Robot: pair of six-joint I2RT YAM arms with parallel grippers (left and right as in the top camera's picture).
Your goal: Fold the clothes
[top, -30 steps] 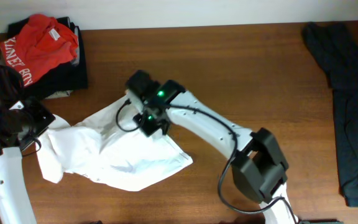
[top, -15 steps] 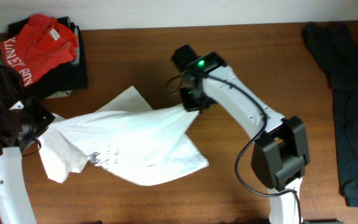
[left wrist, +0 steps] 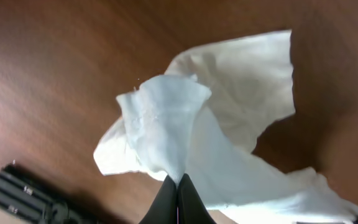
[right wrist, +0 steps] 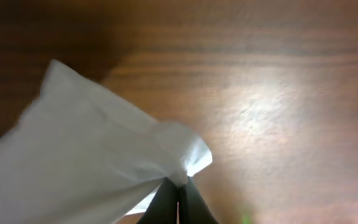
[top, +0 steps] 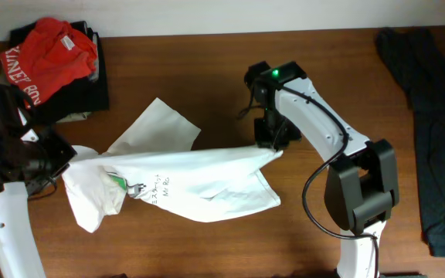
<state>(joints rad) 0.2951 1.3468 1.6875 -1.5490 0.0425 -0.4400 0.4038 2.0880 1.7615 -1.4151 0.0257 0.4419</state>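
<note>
Left claw and right claw each pinch tight on an end of the white T-shirt, stretched between them across mid-table, so folding looks barely begun, no fold made yet.

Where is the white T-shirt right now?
Overhead view: the white T-shirt stretches across the middle of the table, pinched between the left gripper and right gripper.

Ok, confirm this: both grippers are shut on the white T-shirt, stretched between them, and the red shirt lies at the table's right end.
One thing is wrong: the red shirt lies at the left end of the table, as the overhead view shows. The rest stands: the left gripper and right gripper are both shut on the white T-shirt, stretched between them.
</note>
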